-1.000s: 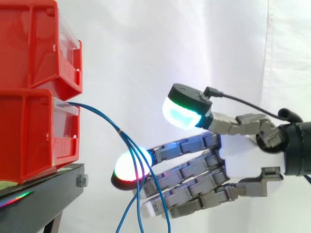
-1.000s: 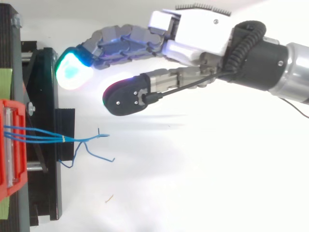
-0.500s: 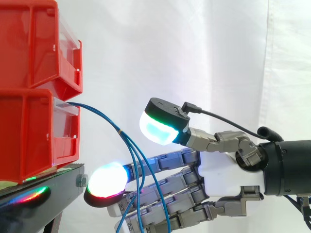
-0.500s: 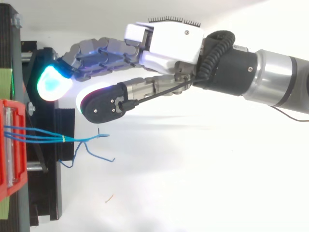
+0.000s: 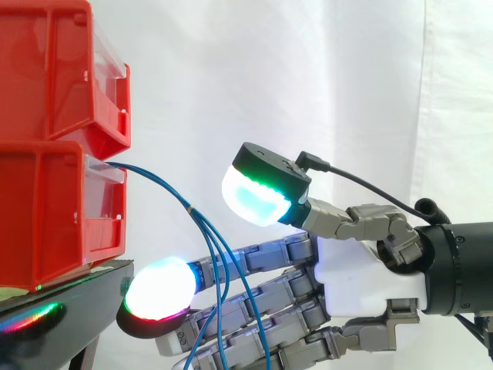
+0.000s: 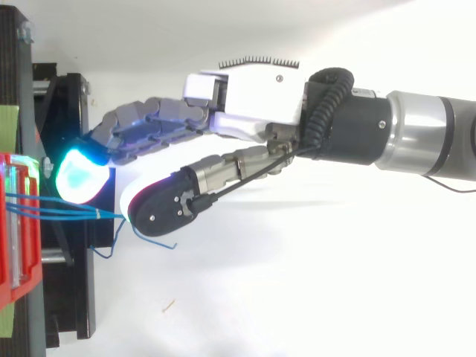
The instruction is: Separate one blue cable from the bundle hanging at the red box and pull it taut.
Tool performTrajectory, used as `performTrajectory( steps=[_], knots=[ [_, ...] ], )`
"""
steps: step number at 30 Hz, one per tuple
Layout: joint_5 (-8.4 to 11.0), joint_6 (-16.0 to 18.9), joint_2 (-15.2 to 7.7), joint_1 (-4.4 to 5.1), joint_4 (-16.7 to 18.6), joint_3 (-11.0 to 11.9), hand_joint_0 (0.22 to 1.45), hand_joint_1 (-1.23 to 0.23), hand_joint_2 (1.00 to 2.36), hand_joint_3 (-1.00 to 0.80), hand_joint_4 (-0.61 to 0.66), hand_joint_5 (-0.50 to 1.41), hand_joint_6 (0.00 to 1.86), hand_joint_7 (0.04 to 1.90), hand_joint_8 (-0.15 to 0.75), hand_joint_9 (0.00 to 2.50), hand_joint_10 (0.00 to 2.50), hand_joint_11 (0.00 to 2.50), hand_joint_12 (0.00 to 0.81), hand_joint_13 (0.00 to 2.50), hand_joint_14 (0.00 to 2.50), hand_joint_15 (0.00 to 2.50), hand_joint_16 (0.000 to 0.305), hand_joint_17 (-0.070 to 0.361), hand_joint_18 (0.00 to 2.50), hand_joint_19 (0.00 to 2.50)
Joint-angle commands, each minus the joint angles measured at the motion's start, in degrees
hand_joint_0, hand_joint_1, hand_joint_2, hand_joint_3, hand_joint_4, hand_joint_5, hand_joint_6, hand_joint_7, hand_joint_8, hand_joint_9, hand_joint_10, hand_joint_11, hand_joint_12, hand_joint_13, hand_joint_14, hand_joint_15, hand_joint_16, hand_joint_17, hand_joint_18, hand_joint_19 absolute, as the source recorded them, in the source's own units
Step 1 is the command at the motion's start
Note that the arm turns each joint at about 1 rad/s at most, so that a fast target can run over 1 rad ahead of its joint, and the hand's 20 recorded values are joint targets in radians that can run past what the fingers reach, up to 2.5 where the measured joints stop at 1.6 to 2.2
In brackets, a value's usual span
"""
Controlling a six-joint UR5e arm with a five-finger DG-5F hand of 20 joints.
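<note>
Step in hand, as judged: reaching in to single out one strand, with none yet separated. Blue cables (image 5: 158, 179) leave the clear front of the lower red box (image 5: 46, 208) and slope down as one bundle to a small tie (image 5: 190, 208). From there they fan into loose strands that hang past the edge of the black stand (image 5: 77, 308). The hand (image 5: 370, 266) is open and holds nothing: its fingers reach nearly straight toward the box, and the thumb (image 5: 262, 196) is raised well clear above them. In the side view the hanging strands cross the fingers below the tie; whether any strand touches a finger cannot be told. In the top view the thumb lies over the fanned ends, and the leading fingertip (image 6: 78, 175) sits just beside the bundle, near the box front. Recommended practice: work below the tie, where the strands stand apart, since a pinch at or above it would likely take the whole bundle. Ease one fingertip between an outer strand and its neighbours, then bring the thumb down on that strand alone and confirm the others hang free. Draw away from the box steadily, along the cable's own line, and stop once the run from box to hand is straight; a jerk could drag the cable out or shift the box
</note>
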Motion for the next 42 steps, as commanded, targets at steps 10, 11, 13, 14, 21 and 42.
performTrajectory(
  steps=[10, 11, 13, 14, 21, 42],
  knots=[
    [-1.25, -0.1, 0.1, -0.04, -0.3, -0.3, 0.46, -0.56, 1.00, -0.50, 0.20, -0.23, 0.50, 0.72, 0.255, 0.42, 0.00, 0.06, 0.349, 0.40, 0.00, 0.11, 0.053, 0.120, 0.29, 0.00],
    [-1.34, 0.0, 0.1, -0.04, -0.3, -0.3, 0.47, -0.56, 1.00, -0.50, 0.20, -0.23, 0.50, 0.72, 0.255, 0.42, 0.00, 0.05, 0.348, 0.40, 0.00, 0.12, 0.053, 0.119, 0.29, 0.00],
    [-2.48, 0.0, 0.1, 0.05, -0.3, -0.3, 0.47, -0.57, 1.00, -0.50, 0.20, -0.23, 0.50, 0.72, 0.254, 0.43, 0.00, 0.05, 0.346, 0.41, 0.00, 0.11, 0.053, 0.118, 0.29, 0.00],
    [-2.66, 0.0, 0.1, 0.05, -0.3, -0.3, 0.47, -0.57, 1.00, -0.50, 0.20, -0.23, 0.50, 0.72, 0.254, 0.43, 0.00, 0.05, 0.347, 0.41, 0.00, 0.12, 0.052, 0.118, 0.30, 0.00],
    [-3.53, 0.0, 0.1, -0.13, -0.2, -0.3, 0.49, -0.60, 1.00, -0.50, 0.21, -0.23, 0.50, 0.72, 0.252, 0.44, 0.00, 0.06, 0.344, 0.43, 0.00, 0.13, 0.052, 0.116, 0.32, 0.01],
    [-4.68, 0.1, 1.1, -0.13, -0.2, -0.2, 0.56, -0.68, 1.00, -0.50, 0.21, -0.21, 0.50, 0.73, 0.241, 0.50, 0.00, 0.08, 0.321, 0.47, 0.00, 0.14, 0.047, 0.105, 0.37, 0.05]
  ],
)
